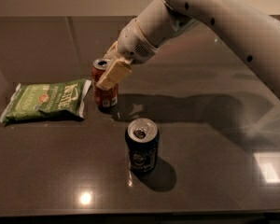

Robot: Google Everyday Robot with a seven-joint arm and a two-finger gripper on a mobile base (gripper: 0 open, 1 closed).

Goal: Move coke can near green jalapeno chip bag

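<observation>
The coke can (104, 95) is red-orange with a silver top and stands upright on the dark table, just right of the green jalapeno chip bag (45, 101). The bag lies flat at the left, its right end almost touching the can. My gripper (108, 76) reaches in from the upper right and is shut on the coke can, one tan finger (113, 73) across its front. The can's base is at or just above the tabletop; I cannot tell which.
A dark blue can (142, 144) with an open top stands upright in front of the coke can, toward the near edge. My white arm (224, 17) spans the upper right. The dark glossy table (214, 139) carries light reflections at the right and front.
</observation>
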